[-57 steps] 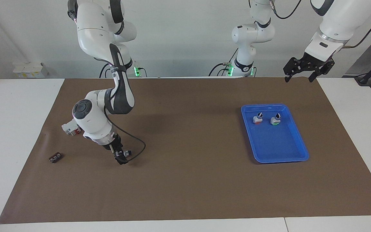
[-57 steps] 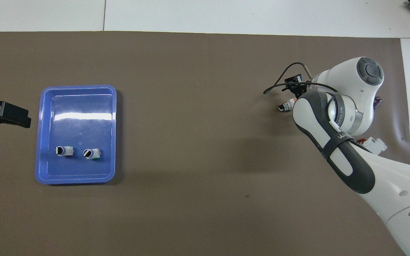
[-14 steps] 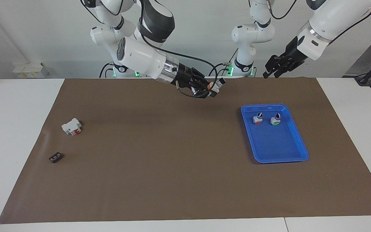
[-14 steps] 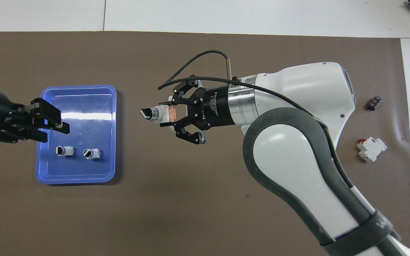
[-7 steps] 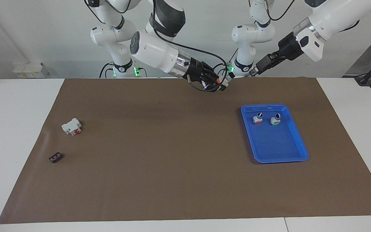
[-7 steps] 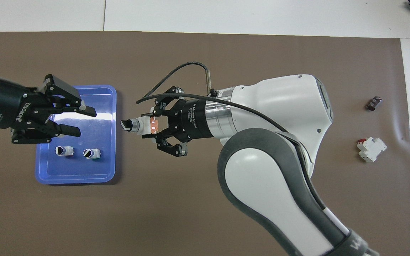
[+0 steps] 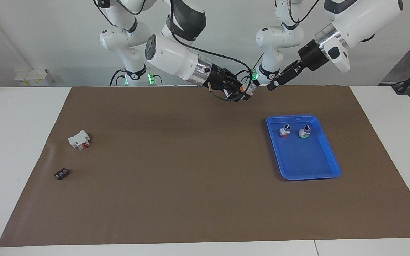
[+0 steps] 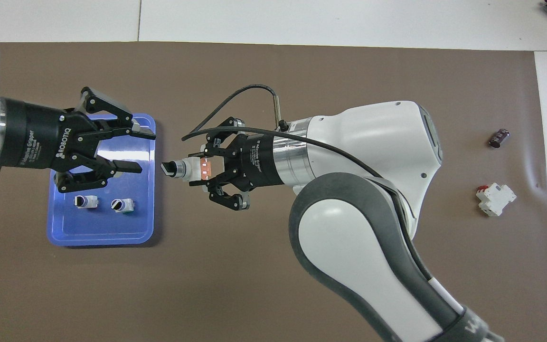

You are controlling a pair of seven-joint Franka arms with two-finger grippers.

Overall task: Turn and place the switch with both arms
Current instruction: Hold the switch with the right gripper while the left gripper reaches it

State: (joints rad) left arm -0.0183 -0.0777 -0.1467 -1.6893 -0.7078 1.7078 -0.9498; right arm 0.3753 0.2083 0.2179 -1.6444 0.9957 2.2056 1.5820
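My right gripper (image 8: 205, 168) is shut on the orange-red base of the switch (image 8: 189, 169) and holds it in the air over the middle of the mat. The switch lies sideways, with its black knob (image 8: 168, 168) pointing at my left gripper. My left gripper (image 8: 145, 152) is open, level with the knob and a short gap from it, not touching. In the facing view the right gripper (image 7: 242, 91), the switch (image 7: 248, 91) and the left gripper (image 7: 272, 86) are all raised over the mat's edge nearest the robots.
A blue tray (image 7: 329, 156) toward the left arm's end holds an orange-red-based switch (image 7: 284, 131) and a green-based one (image 7: 304, 132). A white block with a red part (image 7: 79, 139) and a small dark part (image 7: 61, 174) lie toward the right arm's end.
The right gripper lifted the switch off the mat and carried it to the middle. In the last half second the left gripper moved in toward the knob while the right gripper barely moved.
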